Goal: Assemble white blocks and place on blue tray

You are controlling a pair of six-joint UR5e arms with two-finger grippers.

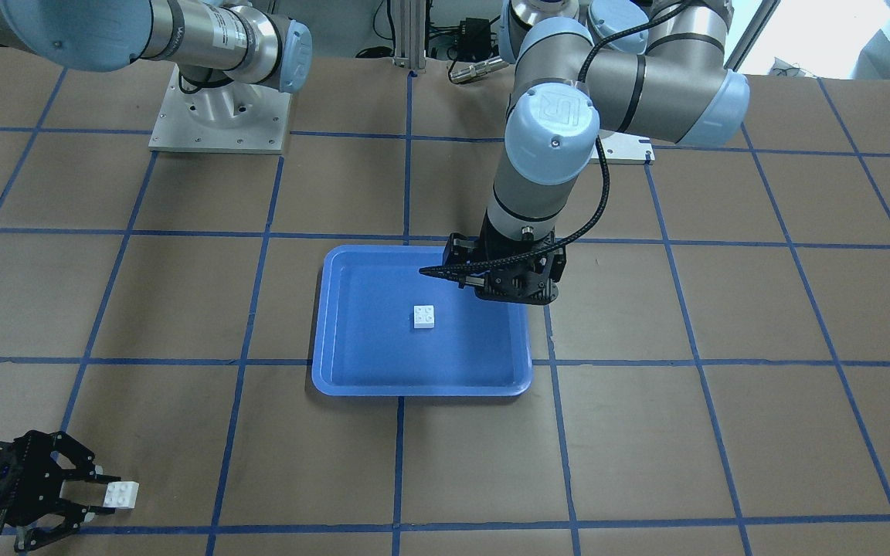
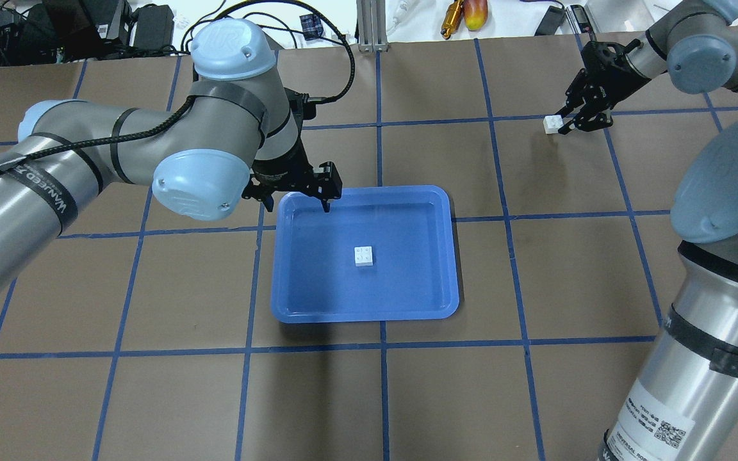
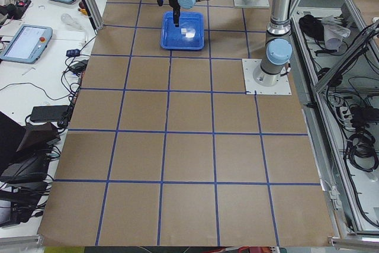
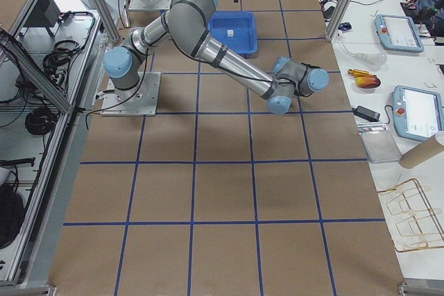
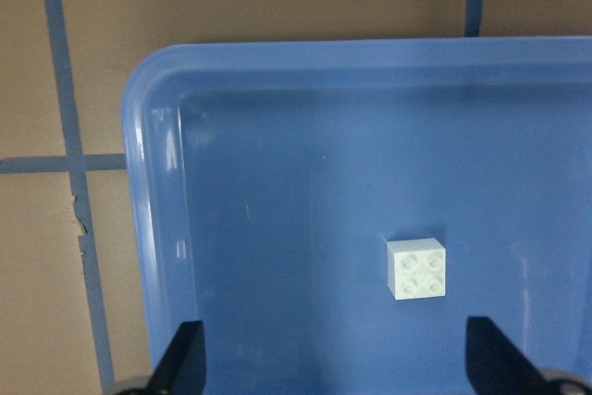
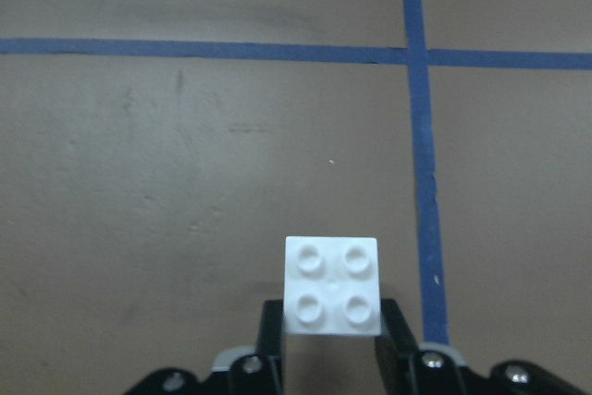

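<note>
Blue tray [image 2: 318,288] holds one white block [image 2: 363,255], left gripper [image 5: 338,363] wide, right gripper [image 6: 330,344] apparently pinching second block [image 6: 332,284]

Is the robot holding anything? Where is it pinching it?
The right gripper pinches a white block by its two opposite sides. The left gripper is open, holding nothing.

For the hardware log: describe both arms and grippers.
The left arm and right arm are silver tubes with light-blue joint caps. A black cable is strapped along the left; the right bears a QR label. The left gripper and right gripper are black.
</note>
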